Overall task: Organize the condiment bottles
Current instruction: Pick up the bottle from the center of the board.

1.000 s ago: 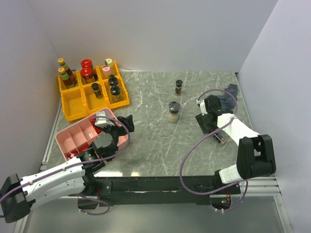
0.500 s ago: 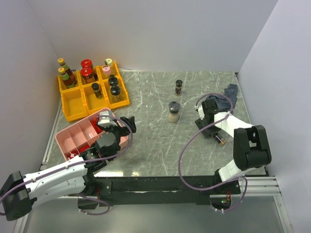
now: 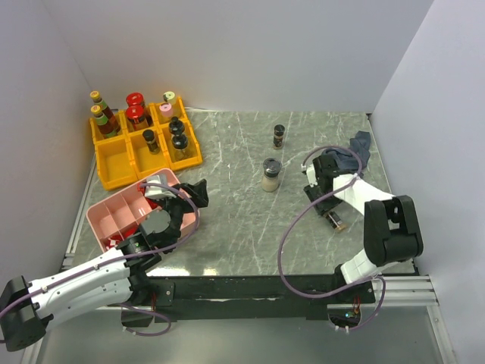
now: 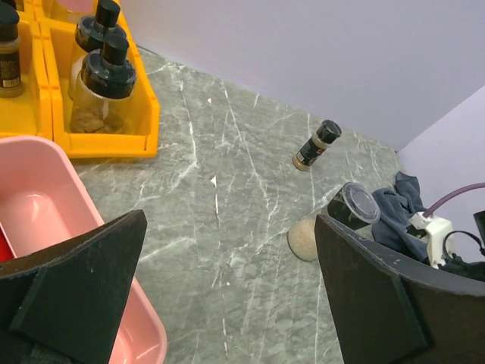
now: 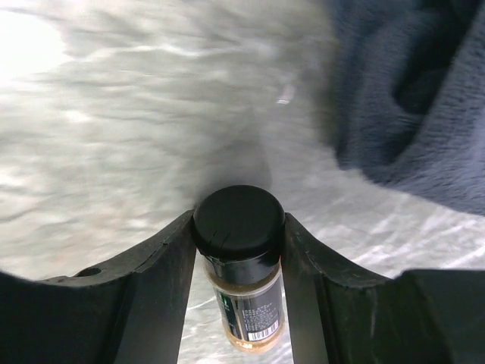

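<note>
- Closed since a second ago, the right end effector (image 5: 239, 222) now pinches the black cap of a small brown glass spice jar (image 5: 248, 303) lying on the grey marbled surface (image 3: 242, 227), just beside a crumpled dark blue-grey cloth (image 3: 356, 148).
- At far left, a yellow plastic bin rack (image 3: 114, 168) holds upright condiment bottles (image 3: 136, 110).
- Over the edge of a pink plastic compartment tray (image 3: 102, 220), the left end effector (image 3: 178, 191) hovers, fingers spread wide.
- Mid-surface, a pale clear-lidded shaker (image 3: 270, 174) and a second black-capped spice jar (image 3: 279, 136) stand apart.
</note>
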`<state>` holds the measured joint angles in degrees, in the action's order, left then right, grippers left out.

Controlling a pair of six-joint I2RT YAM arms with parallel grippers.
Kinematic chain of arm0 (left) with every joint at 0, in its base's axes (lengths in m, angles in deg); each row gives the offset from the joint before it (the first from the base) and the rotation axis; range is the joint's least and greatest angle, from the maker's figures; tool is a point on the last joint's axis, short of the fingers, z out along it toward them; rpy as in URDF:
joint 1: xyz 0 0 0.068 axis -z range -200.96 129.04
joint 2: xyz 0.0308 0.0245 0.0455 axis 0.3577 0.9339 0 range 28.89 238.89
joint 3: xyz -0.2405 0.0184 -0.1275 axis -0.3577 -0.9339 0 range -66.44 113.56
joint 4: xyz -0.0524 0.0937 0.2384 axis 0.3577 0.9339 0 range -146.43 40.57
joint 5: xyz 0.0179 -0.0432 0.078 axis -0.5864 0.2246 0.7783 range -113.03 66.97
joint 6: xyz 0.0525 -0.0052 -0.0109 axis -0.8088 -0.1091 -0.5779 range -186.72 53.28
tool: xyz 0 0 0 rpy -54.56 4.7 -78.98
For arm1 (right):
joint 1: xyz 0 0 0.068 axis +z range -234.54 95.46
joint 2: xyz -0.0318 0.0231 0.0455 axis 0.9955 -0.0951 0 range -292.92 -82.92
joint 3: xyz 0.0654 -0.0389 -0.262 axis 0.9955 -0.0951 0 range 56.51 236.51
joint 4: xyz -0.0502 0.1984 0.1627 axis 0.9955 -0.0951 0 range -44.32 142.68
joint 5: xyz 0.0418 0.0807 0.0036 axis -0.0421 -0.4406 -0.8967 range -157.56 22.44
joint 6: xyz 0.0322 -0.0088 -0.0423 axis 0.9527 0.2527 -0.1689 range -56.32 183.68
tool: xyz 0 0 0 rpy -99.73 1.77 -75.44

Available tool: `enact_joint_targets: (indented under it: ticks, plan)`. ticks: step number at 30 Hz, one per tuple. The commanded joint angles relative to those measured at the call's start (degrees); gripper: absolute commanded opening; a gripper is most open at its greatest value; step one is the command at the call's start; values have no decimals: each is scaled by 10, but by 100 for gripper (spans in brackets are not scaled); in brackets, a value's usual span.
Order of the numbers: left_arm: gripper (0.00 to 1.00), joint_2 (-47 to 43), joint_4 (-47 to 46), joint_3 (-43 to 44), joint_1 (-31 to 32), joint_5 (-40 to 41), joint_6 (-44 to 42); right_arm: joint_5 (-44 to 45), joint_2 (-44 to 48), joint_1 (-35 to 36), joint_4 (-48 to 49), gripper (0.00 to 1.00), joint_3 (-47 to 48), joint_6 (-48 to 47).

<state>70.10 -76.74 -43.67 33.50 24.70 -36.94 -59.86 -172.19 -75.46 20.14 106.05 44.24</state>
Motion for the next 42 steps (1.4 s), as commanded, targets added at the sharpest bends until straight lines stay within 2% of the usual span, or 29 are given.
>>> enact_joint_targets:
  ticks: [1,5,10,14,18,21,26,28,32,36,37,38,42]
  plan:
    - [99,-7,-24,-4,0,3,2,-50,59,27,-10,32,28,17]
    - [99,-3,-25,-6,0,14,3,-59,112,50,0,29,38,41]
    - [99,-12,-21,-7,0,13,8,-157,190,86,79,28,21,77]
    - [99,-27,-48,-18,0,-41,-2,-207,238,136,107,24,23,102]
    - [99,-32,19,18,0,-90,23,-254,263,188,127,23,12,118]
    - [99,-37,80,54,0,-153,48,-305,295,224,191,22,-36,121]
    - [99,-47,156,100,-1,-213,72,-393,332,265,438,22,-138,125]
    - [99,-54,180,108,-1,-223,71,-429,314,276,509,23,-153,115]
    - [99,-73,218,117,-1,-224,79,-425,241,303,628,29,-161,71]
    - [99,-79,250,106,-1,-203,102,-471,136,311,754,29,-139,76]
    - [99,-80,256,105,-1,-200,110,-477,99,312,840,29,-141,91]
    - [100,-82,265,103,-1,-196,112,-483,79,312,878,29,-139,99]
    - [99,-82,274,100,-2,-183,108,-530,24,313,981,29,-129,109]
